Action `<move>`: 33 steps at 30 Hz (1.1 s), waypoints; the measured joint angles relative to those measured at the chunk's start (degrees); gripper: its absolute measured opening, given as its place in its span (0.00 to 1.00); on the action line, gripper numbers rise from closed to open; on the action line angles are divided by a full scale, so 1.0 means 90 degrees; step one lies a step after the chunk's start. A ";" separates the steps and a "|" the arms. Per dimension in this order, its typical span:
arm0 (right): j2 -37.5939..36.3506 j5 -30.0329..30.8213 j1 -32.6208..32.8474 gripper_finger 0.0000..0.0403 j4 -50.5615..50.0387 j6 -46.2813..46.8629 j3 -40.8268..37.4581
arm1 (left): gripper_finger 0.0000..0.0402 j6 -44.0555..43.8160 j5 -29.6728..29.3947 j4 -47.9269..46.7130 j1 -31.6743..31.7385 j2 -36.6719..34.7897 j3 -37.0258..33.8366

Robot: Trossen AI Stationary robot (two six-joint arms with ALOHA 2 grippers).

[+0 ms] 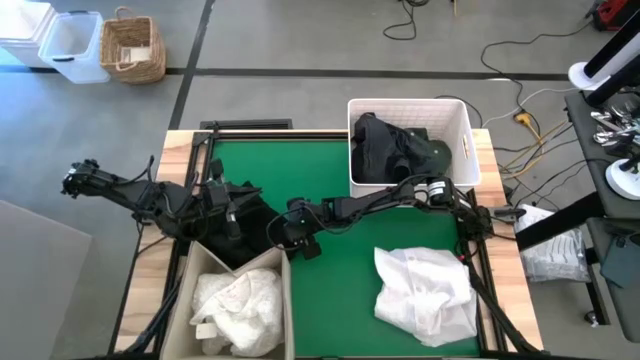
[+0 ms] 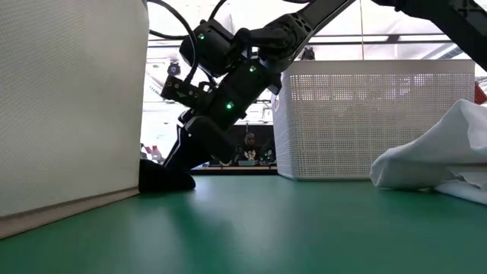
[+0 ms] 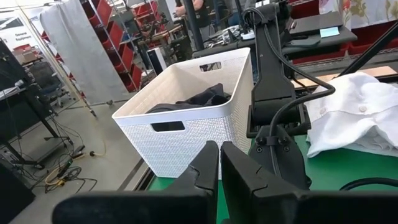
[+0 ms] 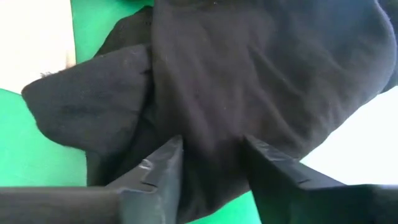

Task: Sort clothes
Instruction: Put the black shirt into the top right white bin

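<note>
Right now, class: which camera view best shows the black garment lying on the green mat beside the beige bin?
The right wrist view: the black garment fills it, the right gripper open over it. The high view shows it partly under the arms; the low view shows only an edge; the left wrist view does not show it.

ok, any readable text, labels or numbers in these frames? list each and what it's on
None readable.
White basket: perforated walls, no label showing.
Beige bin, white shirt, black garment: no print or tag visible.
Right gripper, left gripper: no markings.
Background shelving in the left wrist view: anything there is too blurred to read.
</note>
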 joint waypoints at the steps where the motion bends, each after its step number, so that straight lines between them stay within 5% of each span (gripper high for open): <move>1: 0.0000 0.0000 0.0000 0.35 0.0000 -0.0019 0.0000 | 0.00 0.0000 0.0000 0.0000 0.0000 0.0000 0.0000; 10: -0.0046 0.0008 0.0000 0.05 -0.0073 -0.0165 0.0000 | 0.00 0.0000 0.0000 0.0000 0.0000 0.0000 0.0000; 33: -0.1562 0.0644 -0.0070 0.03 -0.1250 -0.0598 -0.0002 | 0.00 -0.0022 0.0000 -0.0015 -0.0002 -0.0079 0.0002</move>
